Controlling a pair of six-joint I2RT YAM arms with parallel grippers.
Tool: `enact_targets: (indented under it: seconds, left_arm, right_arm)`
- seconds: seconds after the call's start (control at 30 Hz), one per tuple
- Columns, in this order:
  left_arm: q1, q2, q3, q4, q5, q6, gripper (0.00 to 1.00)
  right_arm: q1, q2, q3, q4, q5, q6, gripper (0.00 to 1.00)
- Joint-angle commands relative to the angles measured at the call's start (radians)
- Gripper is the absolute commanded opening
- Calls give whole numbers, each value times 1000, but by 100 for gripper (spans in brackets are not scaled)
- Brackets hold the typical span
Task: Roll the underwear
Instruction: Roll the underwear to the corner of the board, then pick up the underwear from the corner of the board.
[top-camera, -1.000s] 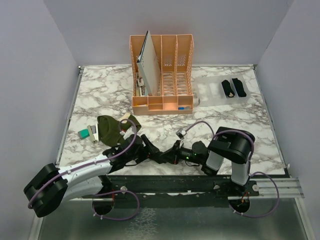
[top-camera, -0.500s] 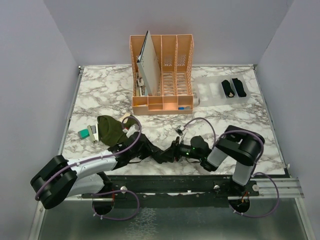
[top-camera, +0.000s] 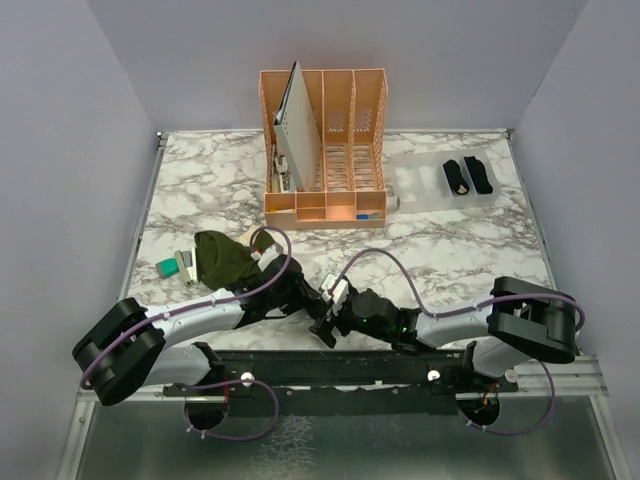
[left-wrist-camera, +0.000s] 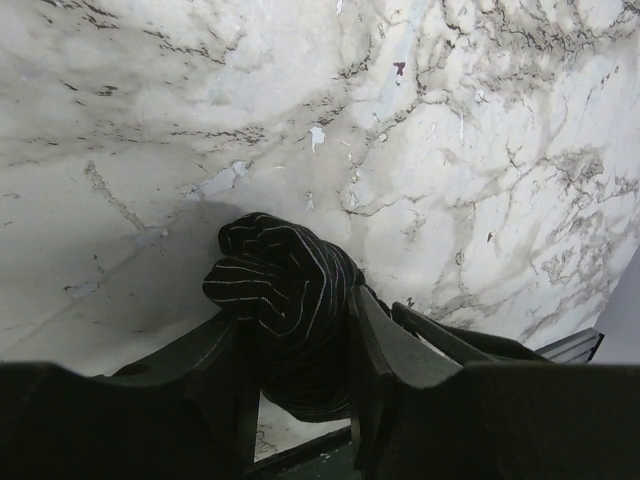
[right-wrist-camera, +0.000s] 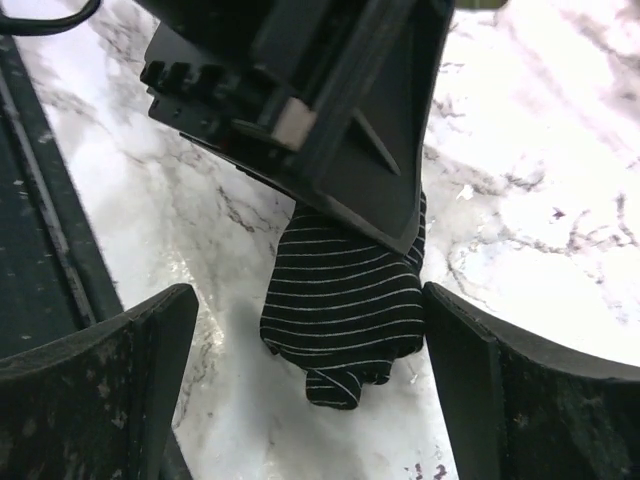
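Left wrist view: left end effector is clamped on the striped underwear, a bunched black bundle with fine pale lines, resting on the marble worktop. The bundle's lower part is lost in shadow between the fingers. Right wrist view: right end effector is spread wide, with the striped bundle between its fingers and touching neither. The left arm's dark housing covers the bundle's upper end. Top external: both end effectors meet at the worktop's near edge, left of centre. The bundle cannot be made out there, black against black. Olive-green underwear lies crumpled just beyond the left arm, its near edge hidden by arm and cable. A teal block sits to its left, next to a small pale item too small to identify. Two black rolls lie side by side in a clear tray at far right. An orange organizer stands at far centre.
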Motion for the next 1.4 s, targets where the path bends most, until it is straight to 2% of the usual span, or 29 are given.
enact_targets:
  seconds: [0.0, 0.17, 0.3, 0.5, 0.67, 0.87, 0.93, 0.97, 1.07, 1.17, 1.37]
  left_arm:
    - [3, 33, 4, -121, 13, 0, 32]
    - [8, 37, 14, -132, 23, -21, 34]
    - [16, 37, 11, -134, 36, -30, 35]
    - [44, 24, 8, -130, 59, -20, 37]
    - [77, 40, 8, -100, 123, 2, 46]
    - [125, 17, 19, -108, 171, 37, 63]
    - [147, -1, 20, -112, 191, 49, 68]
    - [160, -11, 23, -118, 197, 55, 70]
    - [192, -59, 25, -142, 194, 73, 80]
    - [219, -127, 18, -152, 190, 81, 86]
    - [234, -283, 21, -219, 116, 83, 90]
  right_arm:
    - [84, 40, 63, -84, 322, -192, 92]
    - [135, 116, 116, -55, 394, -227, 82]
    - [149, 192, 161, -91, 423, -226, 70]
    - [159, 240, 153, -140, 406, -166, 63]
    - [159, 308, 148, -176, 362, -117, 62]
    - [159, 364, 146, -234, 390, 13, 42]
    - [158, 369, 142, -251, 407, 51, 29]
    - [155, 368, 143, -264, 414, 66, 25]
    - [134, 341, 142, -298, 405, 119, 3]
    - [79, 266, 104, -288, 364, 186, 1]
    - [-40, 25, 61, -339, 262, 237, 1]
